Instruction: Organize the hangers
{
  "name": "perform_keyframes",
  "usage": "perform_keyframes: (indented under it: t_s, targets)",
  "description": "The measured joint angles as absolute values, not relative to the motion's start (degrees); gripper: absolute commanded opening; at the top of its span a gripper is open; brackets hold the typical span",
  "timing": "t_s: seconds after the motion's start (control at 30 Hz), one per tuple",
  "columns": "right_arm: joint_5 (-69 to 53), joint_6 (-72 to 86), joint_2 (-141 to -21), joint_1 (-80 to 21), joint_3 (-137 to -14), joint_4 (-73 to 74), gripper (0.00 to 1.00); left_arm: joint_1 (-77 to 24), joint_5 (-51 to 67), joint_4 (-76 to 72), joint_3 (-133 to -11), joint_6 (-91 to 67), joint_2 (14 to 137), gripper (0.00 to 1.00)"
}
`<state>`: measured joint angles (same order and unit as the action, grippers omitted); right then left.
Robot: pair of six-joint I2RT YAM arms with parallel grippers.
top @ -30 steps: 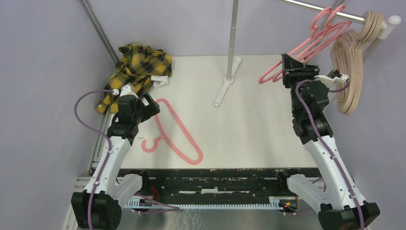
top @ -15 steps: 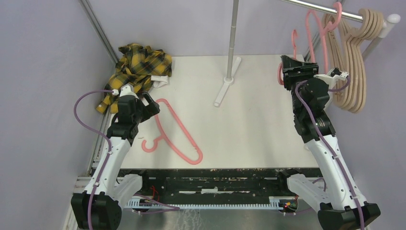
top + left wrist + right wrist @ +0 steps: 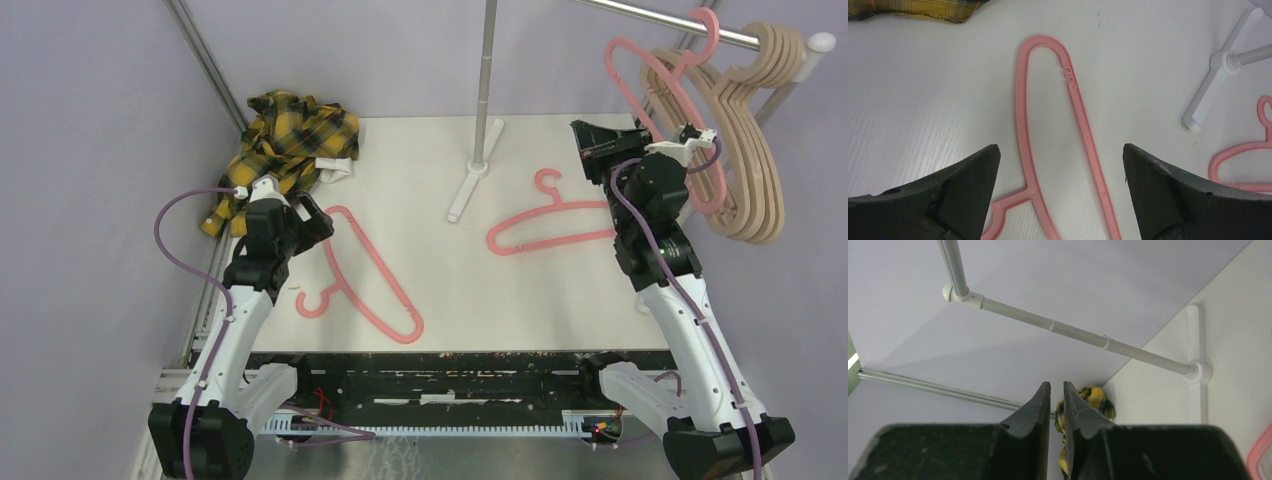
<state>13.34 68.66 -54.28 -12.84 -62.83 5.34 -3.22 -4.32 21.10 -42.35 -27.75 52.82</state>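
Lilac walls on three sides; white table with a rack, its pole footed at the far-middle edge and its rail running above the far-right corner.

Hangers:
- On the rail: a bunch of beige hangers and one pink hanger hooked just beside them.
- Flat on the table, toward the left edge: a second pink hanger.
- Flat, right of centre, near the pole foot: a third pink hanger.
- Yellow plaid shirt is bunched in the far-left corner, apart from all of them.

Grippers:
- Left gripper hovers over the left pink hanger, fingers spread wide, straddling both bars, nothing touched.
- Right gripper is raised near the rail, fingers drawn to a narrow slit, nothing between them.

Step in hand, as judged: collecting the loose pink ones for the rail, with two left to hang.

Next move calls for the right arm to close on a pink hanger. That grip could slip. The rail lies close to this arm, so no pass looks needed.
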Motion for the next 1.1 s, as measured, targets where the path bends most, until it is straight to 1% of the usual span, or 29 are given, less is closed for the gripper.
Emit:
perform_keyframes:
  t_s: [0.07,0.17,0.27,0.37,0.73,0.87,0.93,1.1]
  targets:
    - [11.00,67.18,-55.33,-12.84,-65.78,7.97,0.27,-3.22,-4.32,21.10,-42.35,-27.75,52.82,0.99]
    - [7.55,64.34,-57.34,-12.93,-70.70,11.55,0.39,-3.22,-4.27,21.10,-42.35,-27.75,52.86,0.99]
    - [5.30,60.93,-59.02,-13.54,-73.71,15.16,0.44,-3.22,-3.79,21.02,-42.35,-27.75,53.25,0.99]
    - [4.40,57.52,-61.17,-14.72,-74.54,19.07,0.47,-3.22,-2.37,20.86,-42.35,-27.66,54.59,0.99]
    - [4.54,45.39,-77.84,-22.74,-83.29,30.33,0.48,-3.22,-0.89,20.93,-42.35,-26.57,57.28,0.99]
    - [5.58,42.46,-83.11,-25.87,-85.21,31.11,0.46,-3.22,0.10,20.88,-42.35,-26.55,57.76,0.99]
    - [6.17,40.95,-86.35,-27.09,-85.86,31.86,0.44,-3.22,0.58,20.91,-42.35,-26.52,58.33,0.99]
    - [6.50,34.87,-97.32,-31.05,-90.78,35.16,0.41,-3.22,0.73,20.91,-42.35,-26.52,58.98,0.99]
